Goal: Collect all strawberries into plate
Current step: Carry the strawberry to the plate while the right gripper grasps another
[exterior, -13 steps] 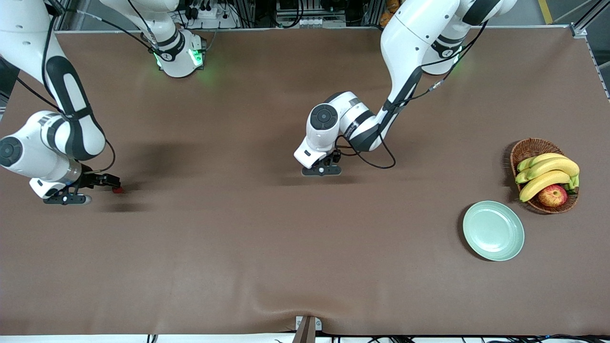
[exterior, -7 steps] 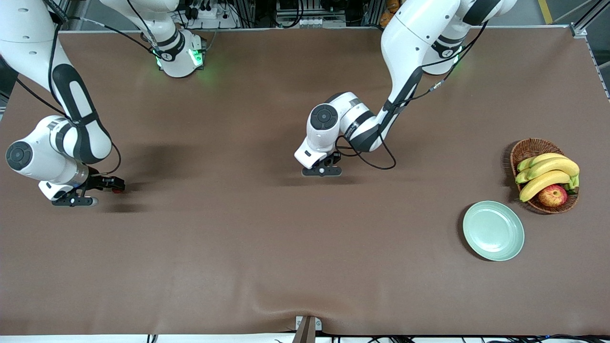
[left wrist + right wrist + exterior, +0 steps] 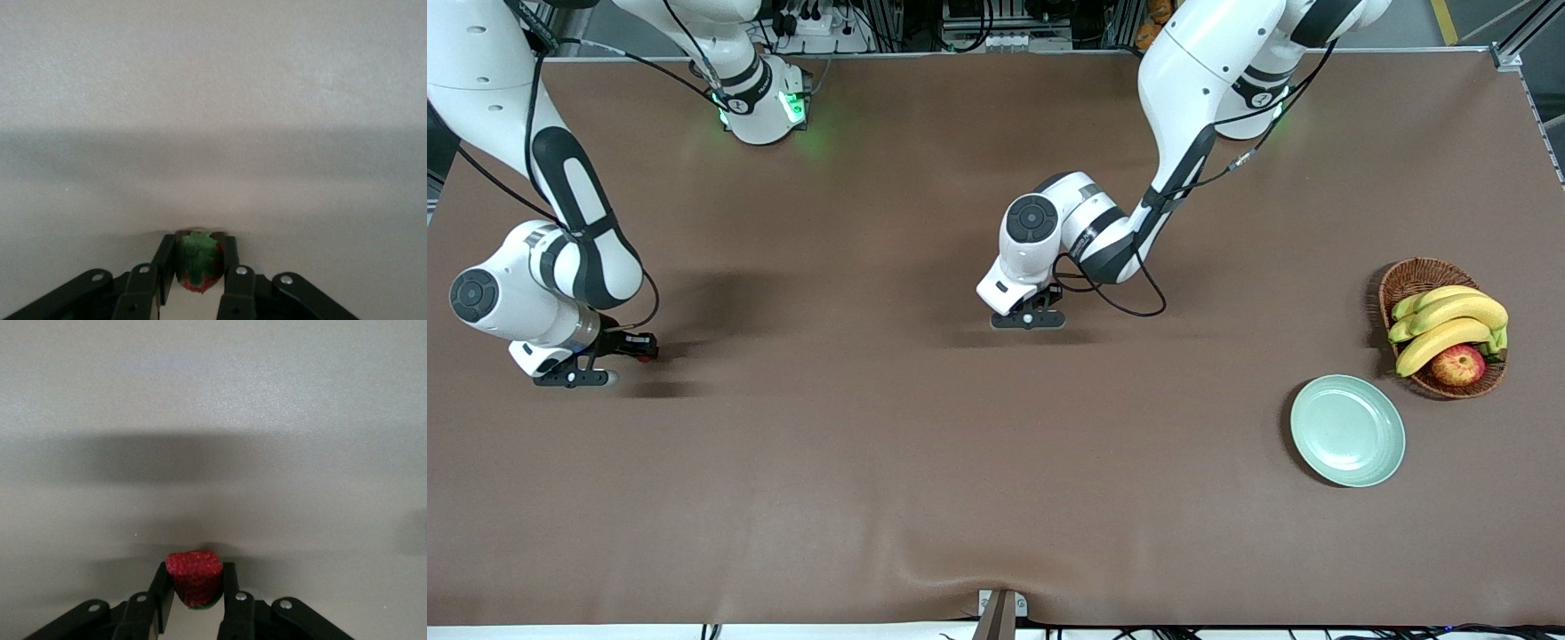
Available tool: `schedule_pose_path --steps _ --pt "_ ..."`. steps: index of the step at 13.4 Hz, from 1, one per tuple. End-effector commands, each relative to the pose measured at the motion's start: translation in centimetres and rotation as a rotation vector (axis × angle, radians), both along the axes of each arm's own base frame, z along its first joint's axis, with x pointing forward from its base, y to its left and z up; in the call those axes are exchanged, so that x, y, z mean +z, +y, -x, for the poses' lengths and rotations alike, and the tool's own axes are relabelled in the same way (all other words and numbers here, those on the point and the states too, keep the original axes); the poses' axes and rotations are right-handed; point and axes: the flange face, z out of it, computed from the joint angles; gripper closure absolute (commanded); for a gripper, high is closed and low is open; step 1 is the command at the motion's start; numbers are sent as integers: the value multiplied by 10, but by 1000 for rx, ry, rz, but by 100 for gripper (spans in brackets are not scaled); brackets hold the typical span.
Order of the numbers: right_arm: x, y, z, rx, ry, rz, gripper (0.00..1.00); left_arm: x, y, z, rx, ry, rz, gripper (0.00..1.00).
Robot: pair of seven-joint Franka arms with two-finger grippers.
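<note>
1. Left gripper [image 3: 1040,313], middle of the front view, low at the brown tabletop [image 3: 925,462]: its fingers [image 3: 164,261] are clenched on a strawberry [image 3: 197,269], whose green cap faces the left wrist camera.
2. Right gripper [image 3: 640,347], left edge of the front view, also low at the tabletop: its fingers [image 3: 162,588] are clamped on a second strawberry [image 3: 194,577], which shows as a red speck at the fingertips in the front view.
3. Plate [image 3: 1348,430], pale mint green, lower right of the front view, holding no berry.
4. Wicker basket [image 3: 1412,277], just above and to the right of the plate in the frame, holding bananas [image 3: 1449,327] and an apple [image 3: 1458,364].
</note>
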Motion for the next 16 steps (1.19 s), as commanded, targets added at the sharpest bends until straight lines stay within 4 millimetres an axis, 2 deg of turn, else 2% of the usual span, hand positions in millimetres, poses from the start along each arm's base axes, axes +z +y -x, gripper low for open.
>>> schedule_pose_path --steps 1,3,5,8,10,12,14,15,16 --pt "7 4 -10 5 -10 -18 100 38 36 -37 81 -29 -25 100" --pt "16 6 -18 6 7 -27 100 66 80 -72 162 -33 -44 100" --pt "33 6 -28 5 63 -53 100 80 130 -105 250 -34 -55 100" --pt "67 23 -47 -23 138 -79 100 87 239 -161 405 -46 -72 100" --pt "90 49 -59 -61 189 -80 100 90 315 -187 448 -78 -115 100" --pt "110 81 -68 -126 223 -63 100 92 369 -201 447 -86 -131 100" --pt "122 125 -72 -191 234 -37 100 89 425 -212 429 -94 -161 100" --pt "129 149 -73 -233 232 -40 100 82 452 -217 413 -94 -182 100" --pt "132 178 -72 -271 240 -51 100 80 472 -223 403 -101 -189 100"
